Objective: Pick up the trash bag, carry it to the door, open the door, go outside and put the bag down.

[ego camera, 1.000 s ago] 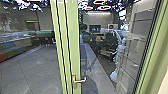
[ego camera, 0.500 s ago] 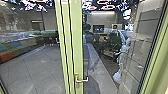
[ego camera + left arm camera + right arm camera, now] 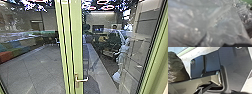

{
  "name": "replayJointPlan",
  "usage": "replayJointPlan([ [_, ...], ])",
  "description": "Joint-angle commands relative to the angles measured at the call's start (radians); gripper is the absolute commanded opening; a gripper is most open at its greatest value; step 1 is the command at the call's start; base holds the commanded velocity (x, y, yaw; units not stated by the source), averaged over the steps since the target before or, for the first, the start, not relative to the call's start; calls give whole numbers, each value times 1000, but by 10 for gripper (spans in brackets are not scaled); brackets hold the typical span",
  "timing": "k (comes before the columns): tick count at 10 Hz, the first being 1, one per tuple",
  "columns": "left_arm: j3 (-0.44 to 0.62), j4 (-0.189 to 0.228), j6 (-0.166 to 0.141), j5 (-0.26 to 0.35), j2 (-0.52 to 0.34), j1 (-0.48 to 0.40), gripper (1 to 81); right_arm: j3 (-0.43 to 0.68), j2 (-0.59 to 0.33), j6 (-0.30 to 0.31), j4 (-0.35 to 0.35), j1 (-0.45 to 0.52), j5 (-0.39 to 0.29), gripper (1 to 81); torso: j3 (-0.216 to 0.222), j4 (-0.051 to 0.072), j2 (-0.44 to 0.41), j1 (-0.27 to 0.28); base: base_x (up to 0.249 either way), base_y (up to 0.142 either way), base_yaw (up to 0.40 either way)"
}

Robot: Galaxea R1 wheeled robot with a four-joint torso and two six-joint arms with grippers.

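Glass door (image 3: 72, 37), green-framed, close ahead. Whole head view slides slightly right over the last second, then all but settles: the robot's own small turn, by my reading, not the door moving. Door looks shut. For the task: robot is at a doorway, roughly squared up to it, with the opening apparently still to do. Which side is outdoors, I cannot tell.

Through or on the glass: grey tiled floor (image 3: 32, 70) to the left, running far; coloured seats (image 3: 12, 51) along its left side; dark screen (image 3: 98, 29) at the far wall. Pale shape (image 3: 120, 62) near right; cannot say whether reflection or solid thing.

Trash bag (image 3: 193, 18): thin, see-through grey plastic, creased, right up against the left wrist camera. Dark crinkled plastic (image 3: 175, 67) beside the robot's body in the right wrist view, probably the same bag.

Smallest, door handle (image 3: 82, 80): on the upright, lever level and pointing right, nothing touching it.

Jaws: left gripper likely carries the bag, judging by how close the plastic lies, but grip and opening cannot be made out. Right gripper: opening and any hold, cannot tell.
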Motion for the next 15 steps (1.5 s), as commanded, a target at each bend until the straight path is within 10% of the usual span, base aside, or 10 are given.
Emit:
replayJointPlan([
  [1,4,-3,-1,71,-8,-62,10,13,-3,3,3,48,-48,811,0,0,0,0,0,0,0],
  [5,10,-3,0,72,-15,-64,10,101,-58,3,3,40,-42,811,0,0,0,0,0,0,0],
  [11,10,-6,0,82,-17,-64,10,788,-523,18,0,54,41,811,0,0,0,0,0,0,0],
  [15,10,-7,0,80,-11,-62,10,1162,-808,18,141,173,76,811,0,0,0,0,0,0,0],
])
